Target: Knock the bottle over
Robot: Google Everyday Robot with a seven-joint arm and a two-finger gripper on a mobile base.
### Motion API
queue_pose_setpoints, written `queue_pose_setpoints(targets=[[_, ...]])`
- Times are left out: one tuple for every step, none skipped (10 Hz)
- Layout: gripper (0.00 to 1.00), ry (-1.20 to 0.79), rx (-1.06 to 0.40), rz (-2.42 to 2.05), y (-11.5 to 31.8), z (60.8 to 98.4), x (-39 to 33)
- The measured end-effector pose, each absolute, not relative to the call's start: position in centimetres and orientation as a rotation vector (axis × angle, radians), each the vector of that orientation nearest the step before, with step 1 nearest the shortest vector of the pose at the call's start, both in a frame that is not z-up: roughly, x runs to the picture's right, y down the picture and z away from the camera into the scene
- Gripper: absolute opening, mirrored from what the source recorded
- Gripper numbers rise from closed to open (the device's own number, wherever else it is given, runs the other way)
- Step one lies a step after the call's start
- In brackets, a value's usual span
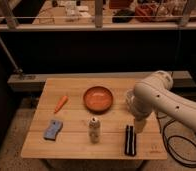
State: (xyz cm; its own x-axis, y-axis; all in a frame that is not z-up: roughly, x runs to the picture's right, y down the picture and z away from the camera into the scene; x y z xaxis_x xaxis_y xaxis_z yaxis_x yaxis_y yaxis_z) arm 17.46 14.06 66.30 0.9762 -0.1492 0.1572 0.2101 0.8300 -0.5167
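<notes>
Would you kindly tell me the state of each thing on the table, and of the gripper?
bottle: upright, untouched.
bowl: right way up, empty.
carrot: lying flat.
sponge: lying flat.
black block: lying flat.
gripper: open, empty, over the table, right of the bottle.

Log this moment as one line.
bottle: upright, front centre of table | end effector: open, high, right of bottle, apart from it | knock-over: not yet done
</notes>
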Motion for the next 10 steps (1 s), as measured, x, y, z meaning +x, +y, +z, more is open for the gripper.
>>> queue_pose_setpoints(targets=[[0.80,-0.125,-0.561,-0.205,14.3,66.2,16.9],[0.80,-0.132,-0.560,-0.217,14.4,66.1,16.8],[0.80,-0.142,-0.560,-0.230,14.6,66.0,16.4],[0.73,-0.152,-0.560,-0.243,14.7,66.0,15.8],[0.67,-0.161,-0.560,-0.252,14.9,66.0,15.3],[0.65,-0.167,-0.559,-0.258,15.0,66.0,14.9],[0.68,-0.173,-0.559,-0.264,15.2,65.9,14.6],[0.71,-0.181,-0.557,-0.277,15.3,65.8,14.3],[0.68,-0.186,-0.557,-0.283,15.4,65.8,14.2],[0.60,-0.193,-0.556,-0.291,15.4,65.7,13.7]])
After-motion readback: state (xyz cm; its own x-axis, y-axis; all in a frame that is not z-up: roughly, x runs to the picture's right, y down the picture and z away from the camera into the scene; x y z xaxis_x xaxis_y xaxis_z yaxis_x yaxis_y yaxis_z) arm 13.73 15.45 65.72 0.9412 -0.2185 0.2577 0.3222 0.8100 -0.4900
